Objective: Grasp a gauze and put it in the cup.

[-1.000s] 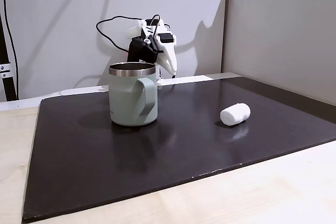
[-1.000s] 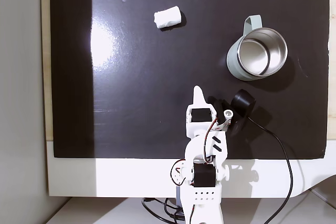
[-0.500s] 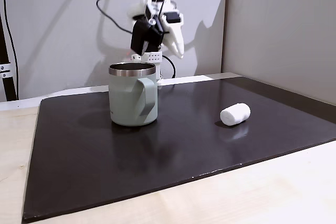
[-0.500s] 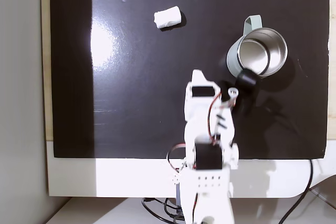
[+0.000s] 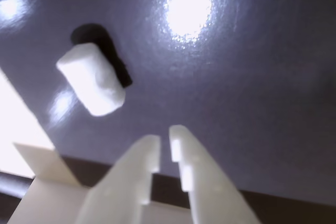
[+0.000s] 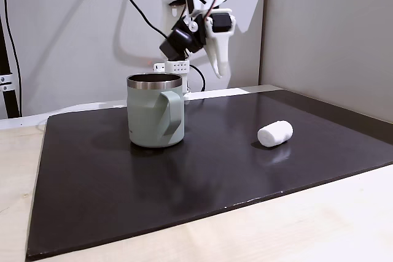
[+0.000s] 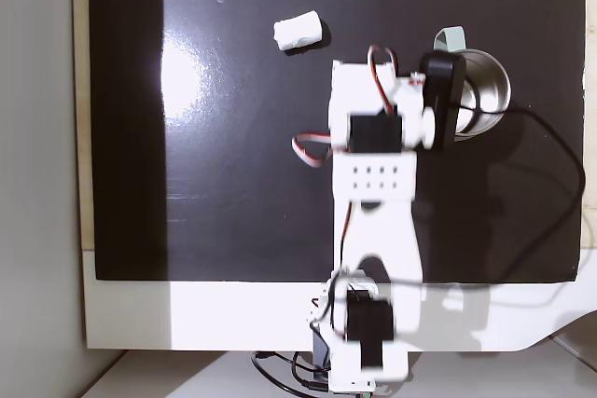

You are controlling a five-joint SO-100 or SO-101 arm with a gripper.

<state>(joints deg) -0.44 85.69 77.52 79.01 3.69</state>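
Side fixed view, left to right: cup (image 6: 155, 111) upright on dark mat (image 6: 92, 176), handle toward camera, nothing visible inside from the top-down fixed view (image 7: 485, 90). Tool (image 6: 220, 73) up in the air behind and right of cup, tips pointing down, well clear of mat. Gauze (image 6: 274, 133) further right, lying on its side on mat, well apart from cup.

Wrist view: gauze (image 5: 92, 78) upper left, tool (image 5: 165, 145) low centre, fingers (image 5: 147, 153) nearly together with a thin gap, holding nothing. Gauze off to the side of the tips, not between them.

Top-down fixed view: gauze (image 7: 298, 30) on mat, left of arm; cup partly under arm.

Step, by judgement: reach toward gauze, grasp not yet made. Next: spread fingers, swing over gauze, line up across the roll, descend, pinch gently since soft. Then lift over cup rim and release.
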